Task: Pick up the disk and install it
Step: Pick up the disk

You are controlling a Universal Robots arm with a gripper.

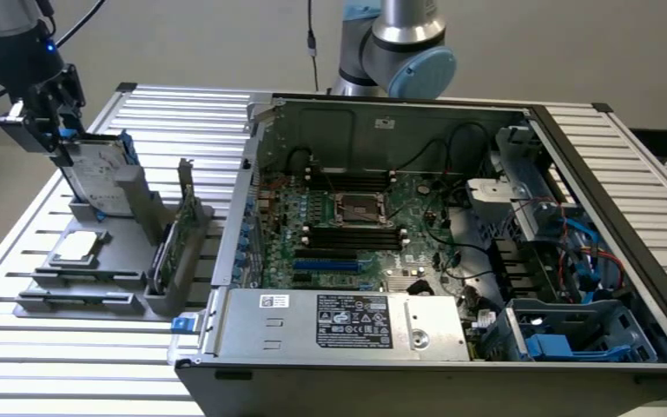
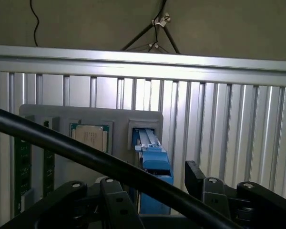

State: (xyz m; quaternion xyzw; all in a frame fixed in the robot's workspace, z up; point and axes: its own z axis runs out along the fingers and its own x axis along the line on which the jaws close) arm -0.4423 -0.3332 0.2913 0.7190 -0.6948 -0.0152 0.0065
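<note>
Hovering at the far corner of the slatted desk (image 1: 32,347), on the exterior view's left, with the end effector (image 1: 60,139) spread wide over the top edge of the disk (image 1: 93,174). Not pinching anything yet: from the wrist, straddling the disk (image 2: 150,138) with a finger (image 2: 115,202) on each side, apart from it as far as can be told.

Finding the disk standing upright on edge in a slot of the grey holder (image 1: 79,304), on the far side of the processor chip (image 1: 79,248) lying flat in its tray, just left of the green circuit card (image 1: 169,243), and well apart from the open computer case (image 1: 592,200) on the right.

Judging the disk to be stiff and fairly heavy, smooth-faced metal, likely slippery, with insides that dislike knocks. Favouring a hold across the two broad flat faces near the top, centred, firm but gentle. Leaving alone the blue plastic rails (image 2: 155,162), probably springy and poor to clamp.
</note>
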